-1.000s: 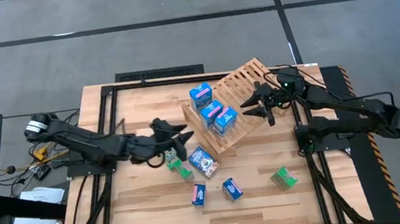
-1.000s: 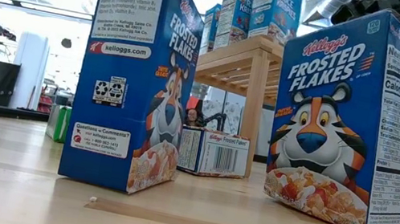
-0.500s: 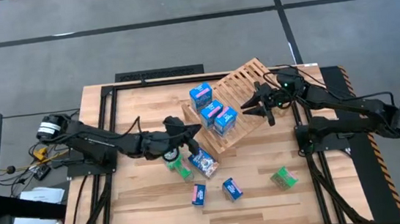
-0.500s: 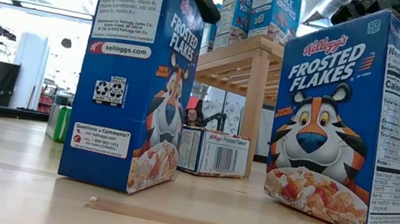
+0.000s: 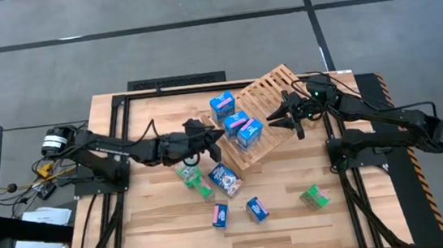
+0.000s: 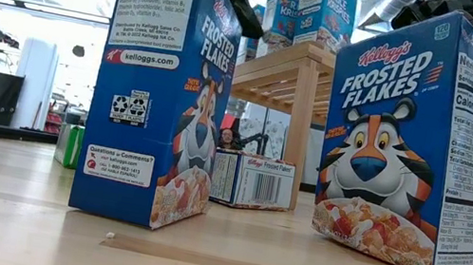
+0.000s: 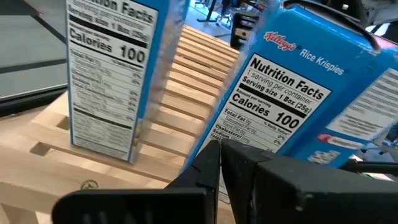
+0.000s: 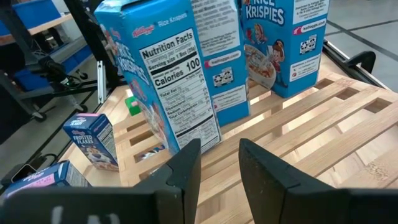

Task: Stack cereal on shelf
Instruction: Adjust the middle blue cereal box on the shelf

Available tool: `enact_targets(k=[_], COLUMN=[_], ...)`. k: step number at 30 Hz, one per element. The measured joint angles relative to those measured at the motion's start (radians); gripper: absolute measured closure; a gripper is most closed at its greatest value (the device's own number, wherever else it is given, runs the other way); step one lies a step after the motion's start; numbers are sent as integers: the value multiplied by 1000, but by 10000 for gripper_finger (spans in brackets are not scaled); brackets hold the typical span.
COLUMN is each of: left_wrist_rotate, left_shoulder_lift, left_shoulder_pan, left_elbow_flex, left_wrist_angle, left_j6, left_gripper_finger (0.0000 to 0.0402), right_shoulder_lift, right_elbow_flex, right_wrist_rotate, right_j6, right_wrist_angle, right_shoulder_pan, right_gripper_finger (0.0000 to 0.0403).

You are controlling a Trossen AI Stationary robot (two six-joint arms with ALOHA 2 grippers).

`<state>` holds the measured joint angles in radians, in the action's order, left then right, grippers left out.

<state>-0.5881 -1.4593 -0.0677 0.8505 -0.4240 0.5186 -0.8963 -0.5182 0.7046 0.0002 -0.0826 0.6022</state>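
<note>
The shelf [image 5: 265,116], a tilted light-wood slatted rack, stands at the table's far middle. Three blue cereal boxes [image 5: 234,124] stand upright on its slats. My left gripper [image 5: 217,146] is shut at the shelf's low left edge. In the left wrist view its tips [image 7: 219,152] stand right before the side panel of a Rice Krispies box [image 7: 280,106]. My right gripper [image 5: 276,119] hovers open over the slats [image 8: 311,124], to the right of the boxes [image 8: 168,81], with nothing between its fingers. My left gripper's shut fingertips come level from the table's left at the lower part of the Rice Krispies box's nutrition panel [image 7: 239,134]. Whether they touch the box I cannot tell. The box stands upright on the slats.
Several more cereal boxes lie on the table nearer the front: a green one [image 5: 196,180], a blue one [image 5: 225,179], a pink-and-blue one [image 5: 220,214], a blue one [image 5: 256,209] and a green one [image 5: 314,197]. Two Frosted Flakes boxes [image 6: 152,90] fill the low view.
My left gripper has moved toward the table's right and far edges, up to the shelf's low edge, away from the boxes on the table, and has shut with nothing between its fingers. The boxes have stayed where they were.
</note>
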Motion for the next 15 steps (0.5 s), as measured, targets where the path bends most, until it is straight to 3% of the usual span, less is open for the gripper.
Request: enact_targets(k=[15], left_wrist_rotate=[71], left_shoulder_lift=[0], left_shoulder_pan=[12], left_elbow_flex=[0], left_wrist_angle=[-6], left_j6=[11], left_gripper_finger=[397], right_shoulder_lift=[0], right_elbow_flex=[0], right_wrist_rotate=[-28], right_j6=[-6], right_wrist_angle=[-3], right_shoulder_pan=[0], right_gripper_finger=[269])
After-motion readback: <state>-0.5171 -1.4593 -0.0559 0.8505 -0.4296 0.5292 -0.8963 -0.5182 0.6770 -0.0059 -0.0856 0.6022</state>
